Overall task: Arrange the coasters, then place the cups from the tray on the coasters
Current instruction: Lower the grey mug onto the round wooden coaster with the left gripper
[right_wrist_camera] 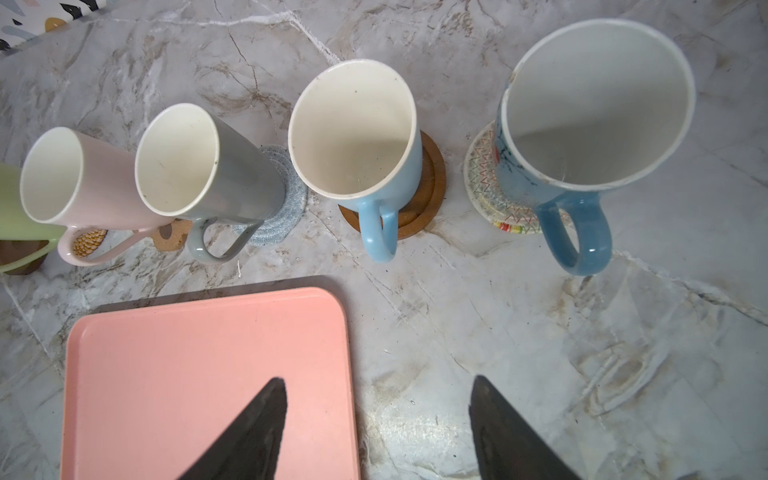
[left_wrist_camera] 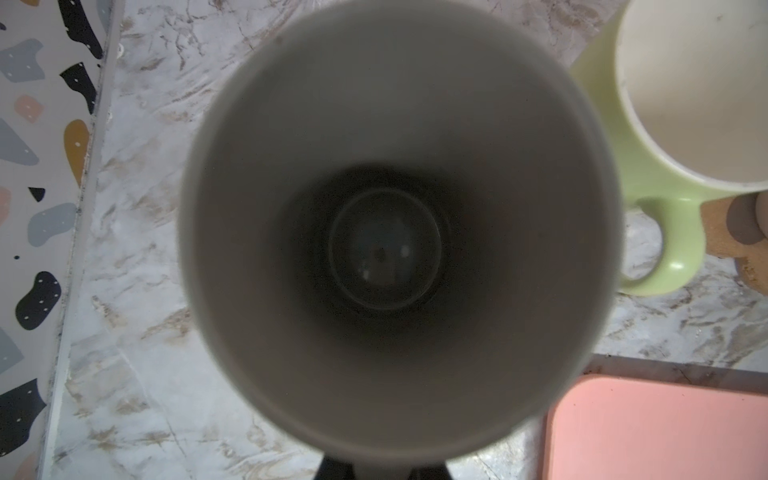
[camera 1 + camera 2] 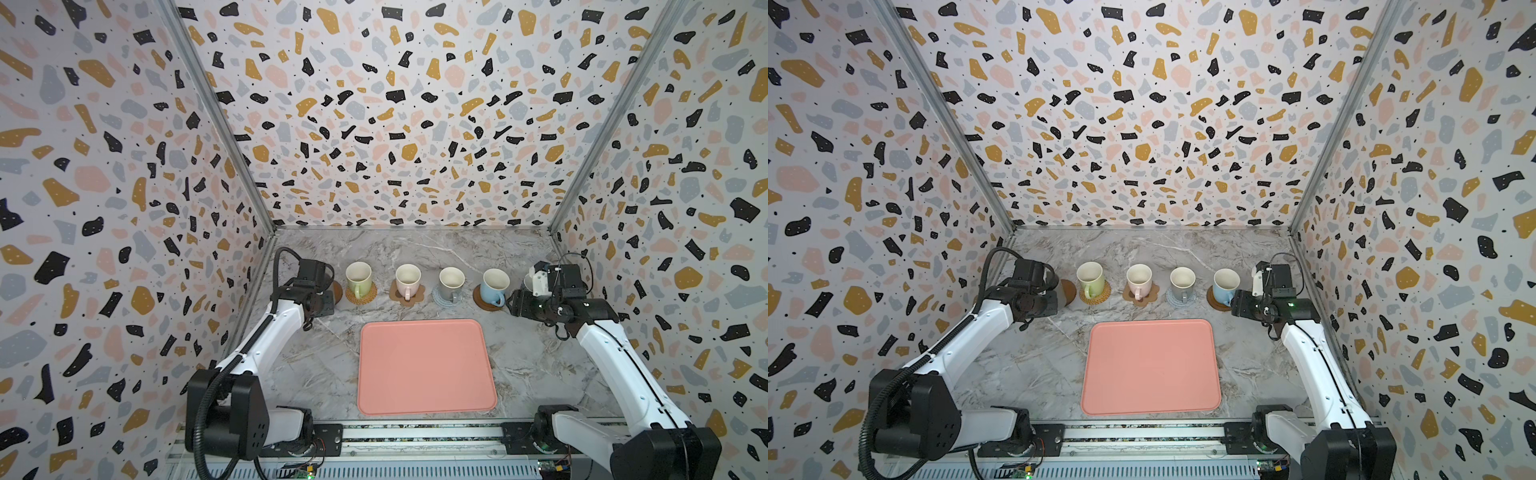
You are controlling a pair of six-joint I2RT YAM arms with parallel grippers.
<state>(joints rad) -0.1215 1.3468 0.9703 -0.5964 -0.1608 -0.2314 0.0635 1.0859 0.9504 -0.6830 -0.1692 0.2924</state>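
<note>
six mugs stand along the far half of the marble counter [image 3: 519, 365], behind the bare salmon-pink tray [image 3: 426, 365]. in both top views four show plainly, each upright on a coaster with its handle toward the tray. these are a light green mug [image 3: 358, 278] on a tan rattan coaster [image 3: 369, 297], a pink mug [image 3: 408, 280] on a tan paw-print coaster [image 3: 394, 294], a grey mug [image 3: 451, 282] on a grey-blue crochet coaster [image 3: 437, 297], and a light blue mug [image 3: 494, 284] on a glossy brown disc [image 3: 481, 300].

the arms' wrists cover the two ends of the row there. the right wrist view shows one end: a deeper blue mug [image 1: 582, 166] with a white inside, on a cream woven coaster [image 1: 482, 174] stitched with coloured zigzags. the left wrist view looks straight down into a dark grey mug [image 2: 374, 124], just beside the green one. what it rests on cannot be told. a top view shows the edge of a second brown disc [image 3: 1069, 291] beside that wrist.

the left tool [image 2: 382, 471] is pinched narrow on the dark grey mug's near side. the right tool [image 1: 377, 386] stands wide and empty above the tray's corner.
</note>
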